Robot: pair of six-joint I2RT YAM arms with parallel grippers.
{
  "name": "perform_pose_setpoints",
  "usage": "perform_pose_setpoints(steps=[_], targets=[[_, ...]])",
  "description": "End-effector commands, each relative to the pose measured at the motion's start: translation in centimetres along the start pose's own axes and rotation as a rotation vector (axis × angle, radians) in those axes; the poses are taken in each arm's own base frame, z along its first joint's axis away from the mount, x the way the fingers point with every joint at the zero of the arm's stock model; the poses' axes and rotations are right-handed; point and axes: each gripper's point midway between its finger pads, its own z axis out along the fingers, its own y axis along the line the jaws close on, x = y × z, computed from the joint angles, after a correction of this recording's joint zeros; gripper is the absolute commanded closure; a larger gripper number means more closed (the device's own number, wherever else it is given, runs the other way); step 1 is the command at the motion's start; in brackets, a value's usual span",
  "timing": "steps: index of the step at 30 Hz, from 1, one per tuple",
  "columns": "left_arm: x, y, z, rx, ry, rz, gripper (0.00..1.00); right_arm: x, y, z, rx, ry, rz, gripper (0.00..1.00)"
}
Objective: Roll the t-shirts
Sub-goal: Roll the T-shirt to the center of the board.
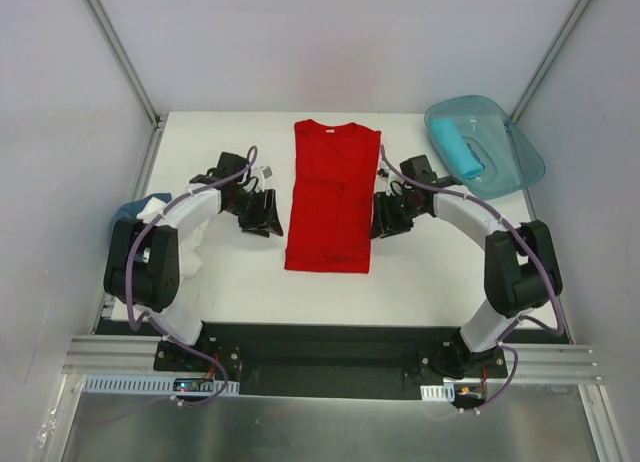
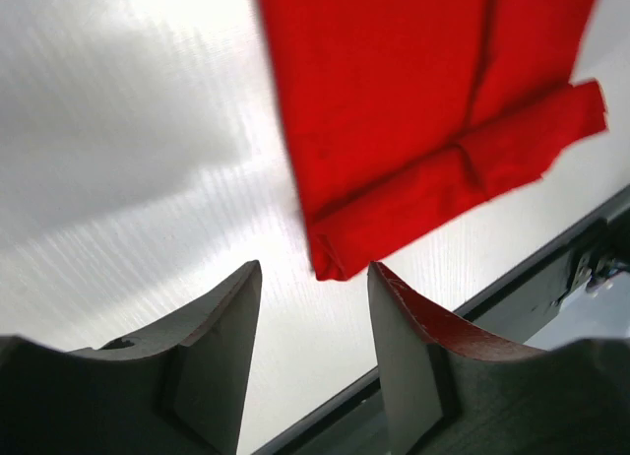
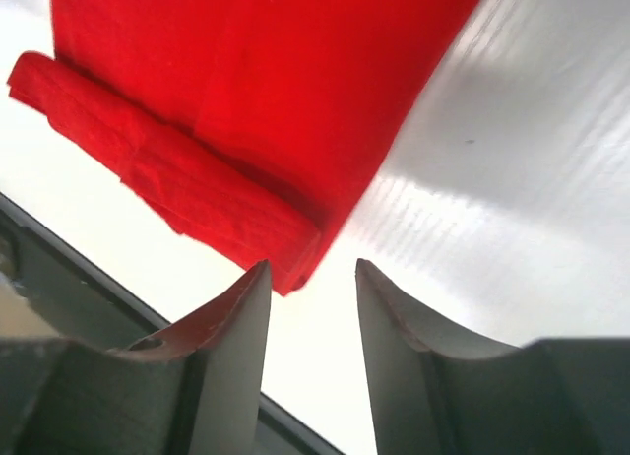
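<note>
A red t-shirt [image 1: 331, 195], folded into a long strip, lies flat in the middle of the table with its collar at the far end. Its near end is turned over in one narrow roll [image 2: 448, 174] [image 3: 167, 169]. My left gripper [image 1: 263, 218] [image 2: 315, 270] is open just off the shirt's near left corner and holds nothing. At the near right corner my right gripper [image 1: 387, 218] [image 3: 310, 266] is also open and empty. A rolled turquoise t-shirt [image 1: 458, 148] lies in the tub. Blue cloth [image 1: 135, 207] and white cloth [image 1: 152, 213] peek out beside the left arm, mostly hidden.
A translucent teal plastic tub [image 1: 515, 157] stands at the back right corner. The white table [image 1: 240, 272] ends at a black rail [image 1: 320, 342] in front, and grey walls close in the sides and back.
</note>
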Motion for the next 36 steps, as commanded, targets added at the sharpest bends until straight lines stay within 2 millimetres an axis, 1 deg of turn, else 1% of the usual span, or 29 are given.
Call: perform_pose_setpoints(steps=[1,2,3,4,5,6,7,8,9,10,12,13,14,15,18,21,22,25,27,28,29,30,31,32,33,34,35,36], targets=[[-0.2,-4.7,-4.3,0.194,-0.101,0.458,0.51,-1.1,0.9,-4.7,0.030,-0.085,-0.307,0.55],[0.6,-5.4,-4.4,0.225,-0.099,0.539,0.50,-0.8,1.1,-4.9,0.022,-0.083,-0.349,0.55],[1.7,-5.2,-4.1,0.242,-0.092,0.648,0.50,-0.4,1.7,-5.4,0.012,-0.088,-0.409,0.55],[2.3,-5.5,-4.4,0.249,-0.098,0.707,0.52,0.4,1.6,-5.0,0.003,-0.067,-0.469,0.55],[3.0,-5.8,-4.0,0.261,-0.083,0.743,0.56,1.0,2.3,-4.9,-0.047,-0.050,-0.499,0.57],[3.5,-5.9,-3.9,0.278,-0.070,0.737,0.72,1.6,3.1,-4.6,-0.088,-0.032,-0.524,0.58],[4.0,-6.0,-3.4,0.305,-0.032,0.698,0.81,2.0,3.6,-4.1,-0.126,-0.004,-0.532,0.63],[4.5,-6.7,-3.4,0.362,-0.003,0.658,0.89,2.7,4.7,-4.0,-0.191,0.024,-0.552,0.65],[4.6,-7.1,-3.3,0.377,0.023,0.589,0.95,3.3,5.7,-3.6,-0.225,0.045,-0.583,0.67],[5.0,-6.8,-2.4,0.391,0.078,0.520,0.97,3.8,5.9,-2.9,-0.246,0.076,-0.593,0.74],[5.4,-7.0,-1.8,0.420,0.130,0.424,1.00,4.5,6.9,-2.0,-0.285,0.114,-0.611,0.79],[5.6,-6.6,-1.0,0.417,0.162,0.384,1.00,4.8,7.1,-1.6,-0.298,0.129,-0.600,0.82],[5.7,-6.4,-0.6,0.415,0.178,0.360,1.00,4.9,7.3,-0.9,-0.319,0.143,-0.571,0.84],[5.5,-6.2,-0.3,0.409,0.187,0.338,1.00,5.0,7.5,-0.5,-0.327,0.149,-0.572,0.85],[5.7,-5.4,0.7,0.389,0.217,0.316,1.00,5.3,7.7,0.5,-0.345,0.174,-0.572,0.87],[5.5,-4.8,1.6,0.369,0.239,0.291,1.00,5.3,7.2,1.5,-0.338,0.193,-0.567,0.87],[5.5,-4.2,2.2,0.349,0.254,0.274,1.00,5.2,7.0,1.8,-0.333,0.194,-0.564,0.87],[5.0,-3.8,3.1,0.332,0.269,0.246,1.00,4.5,6.5,2.9,-0.313,0.197,-0.548,0.88],[4.0,-3.8,3.4,0.321,0.258,0.250,1.00,4.0,5.9,3.6,-0.298,0.201,-0.527,0.89],[3.8,-3.4,3.8,0.304,0.263,0.248,1.00,3.0,6.0,3.9,-0.292,0.182,-0.524,0.89],[3.4,-3.2,4.0,0.292,0.256,0.253,1.00,2.5,5.7,4.1,-0.278,0.174,-0.527,0.89],[2.4,-3.3,4.1,0.286,0.238,0.270,1.00,1.9,5.4,4.2,-0.266,0.164,-0.526,0.90],[1.9,-2.7,4.6,0.260,0.238,0.268,1.00,0.6,5.0,4.7,-0.239,0.147,-0.531,0.90],[1.2,-2.5,4.7,0.251,0.225,0.268,1.00,-0.1,4.6,4.8,-0.224,0.137,-0.530,0.91],[-0.5,-2.5,4.5,0.237,0.192,0.267,0.99,-1.0,4.0,4.8,-0.203,0.122,-0.519,0.92],[-1.4,-2.3,4.4,0.223,0.173,0.264,0.98,-2.1,3.3,4.9,-0.171,0.104,-0.520,0.92],[-3.2,-2.5,3.9,0.201,0.127,0.281,0.98,-3.9,2.7,4.5,-0.146,0.064,-0.519,0.92],[-4.2,-2.3,3.3,0.185,0.096,0.285,0.96,-5.0,2.4,4.2,-0.126,0.039,-0.519,0.92]])
